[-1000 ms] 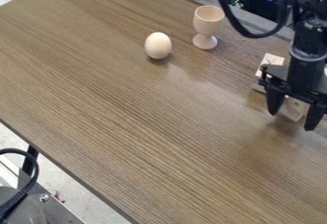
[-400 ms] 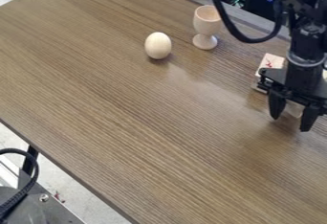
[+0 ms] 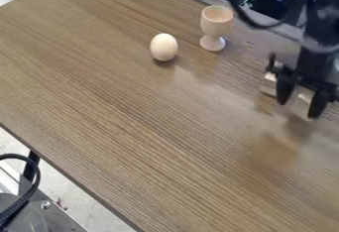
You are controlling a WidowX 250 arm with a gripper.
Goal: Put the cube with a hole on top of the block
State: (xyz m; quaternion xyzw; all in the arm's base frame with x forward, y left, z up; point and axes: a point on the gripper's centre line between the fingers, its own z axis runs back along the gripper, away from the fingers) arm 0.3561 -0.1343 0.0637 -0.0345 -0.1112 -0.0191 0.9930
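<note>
Claw fingers (image 3: 298, 109) stand partway apart at the right, closed against the sides of a pale wooden cube (image 3: 303, 102). Compared with the frame just before, claw and cube sit higher in the view. Just left of them, the partly hidden block (image 3: 268, 85) rests on the brown wood-grain table (image 3: 145, 127), where soft reflections show. Toward the far side, a wooden ball (image 3: 163, 47) stands left of an upright egg cup (image 3: 215, 27). Near left, a black cable (image 3: 34, 179) curves above pale floor. One cube face turns nearward; I can't make out its hole's direction or any longer axis.
</note>
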